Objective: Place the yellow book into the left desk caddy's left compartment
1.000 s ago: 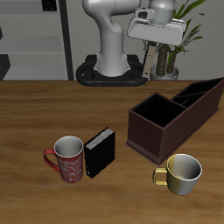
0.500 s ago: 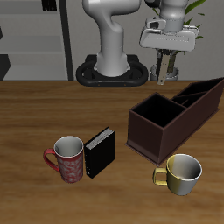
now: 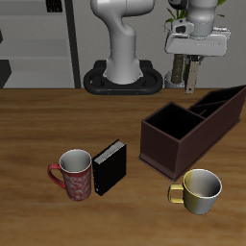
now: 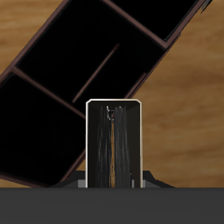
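Exterior view: the gripper (image 3: 195,81) has slid sideways and now hangs above the left desk caddy's (image 3: 190,128) far end.
Wrist view: the yellow book (image 4: 114,144) is clamped upright in the gripper, over the dark compartments.
Meaning: carrying looks nearly done; lowering comes next.
Surface: black book (image 3: 110,166), two mugs untouched.

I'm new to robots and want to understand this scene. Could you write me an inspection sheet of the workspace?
Surface: wooden table, nothing spilled.
Job's things: yellow book held in the hand above the left desk caddy, not yet inside.
Clutter: red mug, black book, yellow mug.
Grippers: hand shut on the yellow book.
Cables: nothing seen.
Surroundings: potted plant and shelving behind the table.
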You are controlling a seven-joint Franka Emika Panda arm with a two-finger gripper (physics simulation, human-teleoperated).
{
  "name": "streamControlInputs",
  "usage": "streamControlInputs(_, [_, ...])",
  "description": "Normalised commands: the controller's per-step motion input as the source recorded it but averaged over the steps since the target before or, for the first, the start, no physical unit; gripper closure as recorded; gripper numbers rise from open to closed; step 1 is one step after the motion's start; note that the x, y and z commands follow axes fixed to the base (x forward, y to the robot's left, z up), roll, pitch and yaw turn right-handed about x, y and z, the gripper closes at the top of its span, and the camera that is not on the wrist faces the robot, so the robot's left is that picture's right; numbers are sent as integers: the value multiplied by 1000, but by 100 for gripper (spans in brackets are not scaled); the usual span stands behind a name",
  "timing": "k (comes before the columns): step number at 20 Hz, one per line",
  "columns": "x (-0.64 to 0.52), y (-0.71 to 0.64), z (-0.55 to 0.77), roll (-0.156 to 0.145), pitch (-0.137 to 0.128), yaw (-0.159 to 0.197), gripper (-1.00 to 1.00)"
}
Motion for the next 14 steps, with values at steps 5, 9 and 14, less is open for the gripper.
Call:
streamControlInputs(5, [-30,334,61,63,-4,-41,100])
streamControlInputs(9, [117,252,-69,47,4,38,100])
streamControlInputs(14, [163,220,-87,18,36,11,100])
